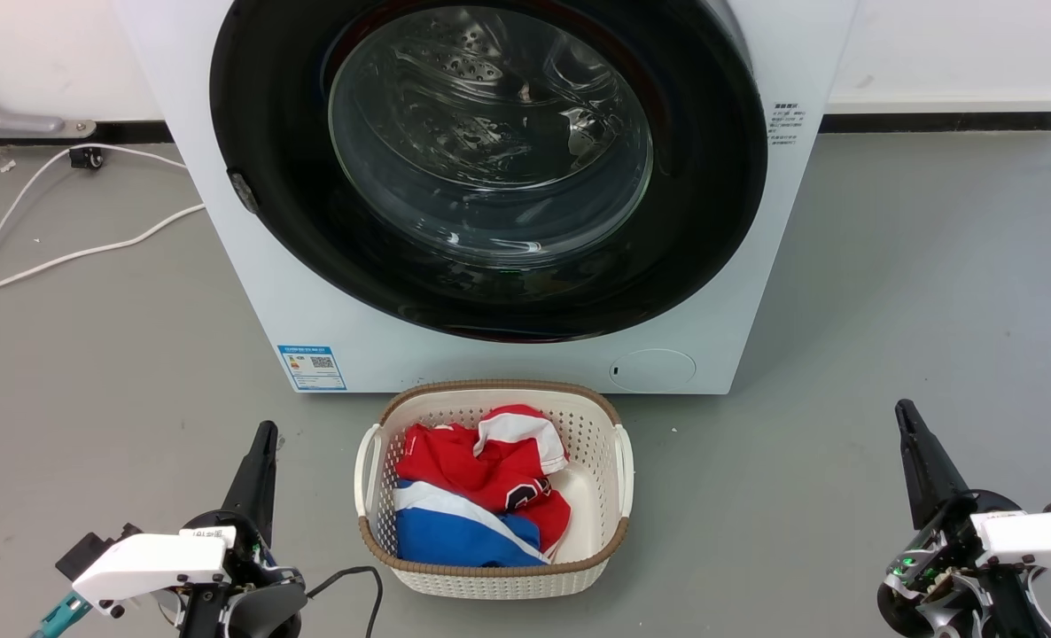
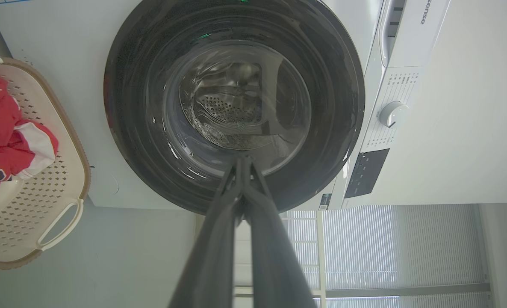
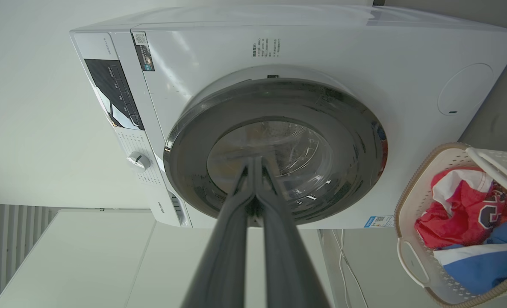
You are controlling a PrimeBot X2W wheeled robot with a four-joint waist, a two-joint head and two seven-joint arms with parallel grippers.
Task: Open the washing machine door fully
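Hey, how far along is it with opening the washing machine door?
Nothing looks done yet: the washing machine door sits shut against the white machine. Nothing is in hand: the left pincer and right pincer are both shut, low and apart from it. Left: reach the door, pull it fully open.

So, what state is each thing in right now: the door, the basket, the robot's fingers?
Round glossy black washing machine door: shut.
Cream perforated plastic basket: upright on the floor, holding crumpled red, white and blue clothes.
Left long dark fingers: closed together, empty.
Right long dark fingers: closed together, empty.
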